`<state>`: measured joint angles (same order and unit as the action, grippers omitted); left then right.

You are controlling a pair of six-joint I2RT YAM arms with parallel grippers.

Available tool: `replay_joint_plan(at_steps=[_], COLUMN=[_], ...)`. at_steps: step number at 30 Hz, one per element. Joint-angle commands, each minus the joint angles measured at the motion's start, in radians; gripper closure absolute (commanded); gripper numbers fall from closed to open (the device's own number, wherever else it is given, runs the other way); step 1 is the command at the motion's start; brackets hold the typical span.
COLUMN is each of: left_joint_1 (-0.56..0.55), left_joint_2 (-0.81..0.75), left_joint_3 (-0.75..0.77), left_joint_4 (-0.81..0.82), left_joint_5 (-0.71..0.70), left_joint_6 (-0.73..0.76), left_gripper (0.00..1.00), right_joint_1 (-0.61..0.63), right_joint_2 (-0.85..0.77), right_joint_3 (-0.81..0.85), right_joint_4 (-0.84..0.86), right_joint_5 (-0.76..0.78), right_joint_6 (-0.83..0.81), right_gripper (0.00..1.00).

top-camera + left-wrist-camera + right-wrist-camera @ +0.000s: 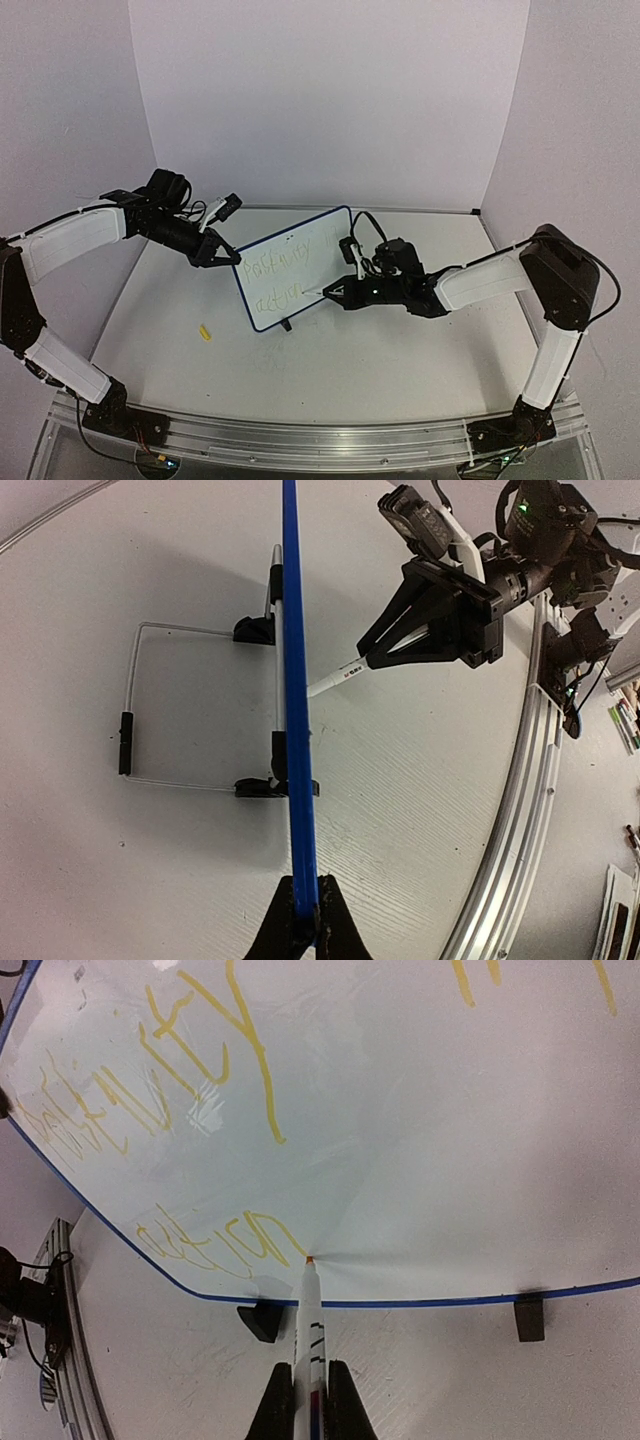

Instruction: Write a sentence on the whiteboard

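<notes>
The whiteboard, white with a thin blue frame and two black feet, stands tilted mid-table. My left gripper is shut on its upper left edge, which shows edge-on as a blue strip in the left wrist view. My right gripper is shut on a white marker whose orange tip touches the board face near the bottom edge. The sentence is yellow scrawl in two lines; the lower line ends right at the tip. The marker also shows in the left wrist view.
A small yellow marker cap lies on the table at front left. The board's wire stand and black feet rest on the table. White walls close the back and sides; a metal rail runs along the near edge.
</notes>
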<state>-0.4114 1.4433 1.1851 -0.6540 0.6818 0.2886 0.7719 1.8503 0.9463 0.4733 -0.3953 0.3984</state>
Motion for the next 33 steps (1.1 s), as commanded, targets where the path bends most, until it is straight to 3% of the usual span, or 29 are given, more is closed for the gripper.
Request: replay_joint_plan(at_steps=[1,14,33], left_joint_1=[-0.016,-0.017,-0.018], left_joint_2=[0.025,0.019,0.014], left_joint_3=[0.016,0.016,0.016], left_joint_4=[-0.041,-0.041,-0.043], left_joint_5=[0.004,0.003,-0.001], left_joint_6=[0.006,0.005,0.003], left_gripper=[1.0,1.0,1.0], right_joint_1=[-0.013,-0.013,-0.013], right_joint_2=[0.018,-0.081,-0.033], right_joint_3=[0.002,-0.051,-0.015], right_joint_4=[0.014,0.05,0.05], right_joint_5=[0.062,0.008,0.063], right_joint_6=[0.0,-0.013,-0.003], right_gripper=[1.0,1.0,1.0])
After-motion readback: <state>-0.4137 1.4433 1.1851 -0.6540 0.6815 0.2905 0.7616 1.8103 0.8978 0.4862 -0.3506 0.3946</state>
